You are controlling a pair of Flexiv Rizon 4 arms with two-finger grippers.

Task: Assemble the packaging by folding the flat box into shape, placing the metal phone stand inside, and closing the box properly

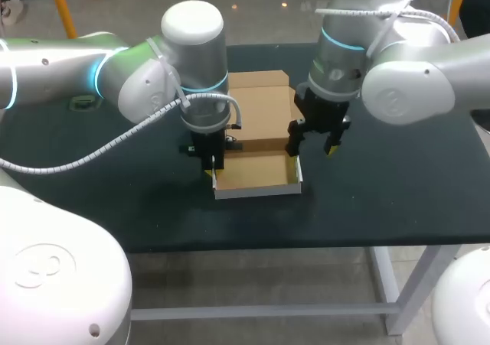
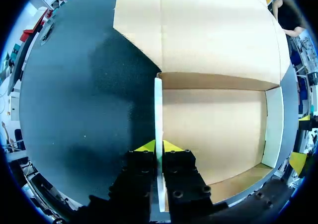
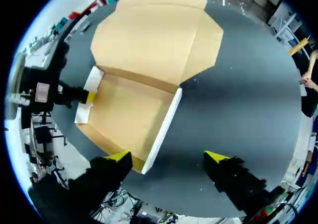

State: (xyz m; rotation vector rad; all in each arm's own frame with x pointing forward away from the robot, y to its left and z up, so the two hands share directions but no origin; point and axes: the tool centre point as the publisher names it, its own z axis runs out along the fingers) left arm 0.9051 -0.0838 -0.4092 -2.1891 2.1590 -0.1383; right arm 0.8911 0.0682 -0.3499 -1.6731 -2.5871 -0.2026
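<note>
The cardboard box (image 1: 256, 173) stands as an open tray at the table's middle, its lid (image 1: 260, 104) lying flat behind it. My left gripper (image 1: 212, 165) is shut on the tray's left wall, whose white edge (image 2: 158, 114) runs between the yellow tips of the left gripper (image 2: 159, 147). My right gripper (image 1: 314, 142) hangs open above the right wall. In the right wrist view that wall (image 3: 164, 129) lies between the wide-spread fingers of the right gripper (image 3: 168, 157), touching neither. The left gripper (image 3: 74, 95) shows at the far wall. No phone stand is in view.
The dark table (image 1: 398, 184) stretches to the right of the box and in front of it. A small dark object (image 1: 83, 102) lies at the far left of the table, behind my left arm.
</note>
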